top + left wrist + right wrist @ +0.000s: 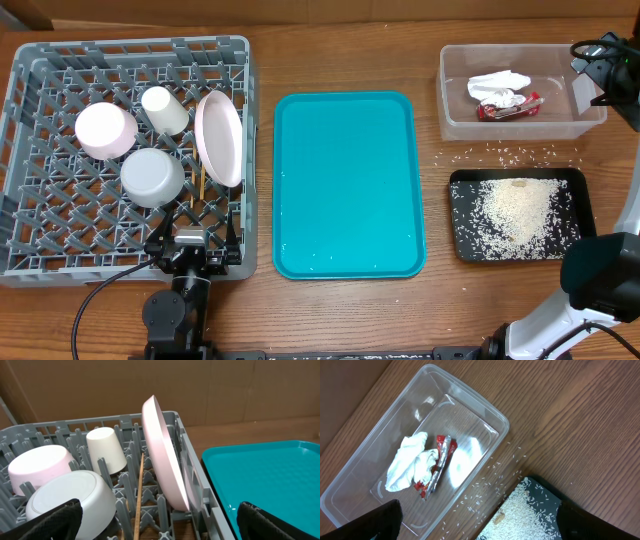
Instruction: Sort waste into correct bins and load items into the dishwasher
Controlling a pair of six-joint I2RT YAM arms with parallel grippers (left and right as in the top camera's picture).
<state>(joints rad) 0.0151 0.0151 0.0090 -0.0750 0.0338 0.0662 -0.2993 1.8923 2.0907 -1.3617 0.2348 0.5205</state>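
Observation:
The grey dishwasher rack (30, 150) holds a pink bowl (106, 130), a white cup (164, 110), a grey-white bowl (152, 177), an upright pale pink plate (219, 137) and wooden chopsticks (201, 183). My left gripper (195, 232) hovers open at the rack's front edge, empty; ahead of it are the plate (162, 455) and a chopstick (138, 495). The clear tub (520, 125) contains a white napkin (496, 84) and a red wrapper (508, 105). The black tray (575, 180) holds a rice pile (515, 210). My right gripper (598, 75) hangs open and empty, high over the tub's right end.
A teal serving tray (348, 185) lies bare between the rack and the bins. Loose rice grains (500, 153) are scattered on the wood between the clear tub and the black tray, also seen as rice grains (490, 485) in the right wrist view.

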